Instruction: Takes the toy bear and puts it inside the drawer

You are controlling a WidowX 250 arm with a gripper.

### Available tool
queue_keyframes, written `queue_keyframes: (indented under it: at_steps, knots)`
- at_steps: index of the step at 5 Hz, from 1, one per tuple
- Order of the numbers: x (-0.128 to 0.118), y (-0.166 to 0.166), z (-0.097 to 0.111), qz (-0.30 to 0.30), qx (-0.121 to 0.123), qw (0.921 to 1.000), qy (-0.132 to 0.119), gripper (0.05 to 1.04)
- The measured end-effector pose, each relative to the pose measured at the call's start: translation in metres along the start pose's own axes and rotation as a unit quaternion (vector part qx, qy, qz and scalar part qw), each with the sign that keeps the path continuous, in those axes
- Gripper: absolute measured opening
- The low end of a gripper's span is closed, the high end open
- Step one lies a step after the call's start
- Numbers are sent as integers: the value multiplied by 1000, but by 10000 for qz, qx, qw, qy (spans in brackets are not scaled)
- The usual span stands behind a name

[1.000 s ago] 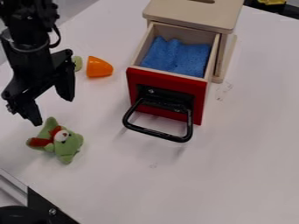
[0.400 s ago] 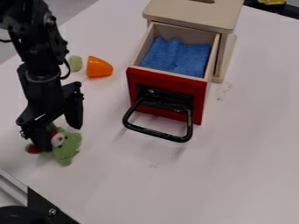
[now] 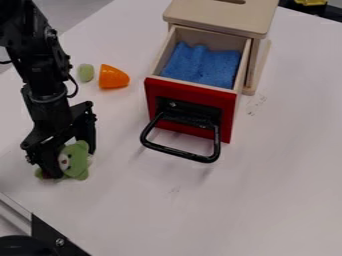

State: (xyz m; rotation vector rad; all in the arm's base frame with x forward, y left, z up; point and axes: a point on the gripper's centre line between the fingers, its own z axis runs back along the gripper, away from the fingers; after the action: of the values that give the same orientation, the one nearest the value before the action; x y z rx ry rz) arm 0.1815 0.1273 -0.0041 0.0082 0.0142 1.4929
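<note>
One smooth white table, one pale-wood chest, its one red-fronted drawer open, one black gripper, one nubbly blue cloth inside the drawer, one soft green toy bear, pale-muzzled, gripped well left of the drawer, one rounded orange piece, one pale-green oval.
</note>
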Motion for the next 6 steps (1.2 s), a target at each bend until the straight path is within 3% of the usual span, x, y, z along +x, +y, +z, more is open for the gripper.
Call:
queue_keyframes:
  at_steps: [2,3,5,6]
  knots:
    - [2,5,4,-97,80,9996,-262,580]
    - [-3,5,16,-332,29,9988,-364,495]
    - [-18,-16,67,-931,-276,9935,-593,482]
    - [-32,-40,91,-1404,-450,9872,-602,482]
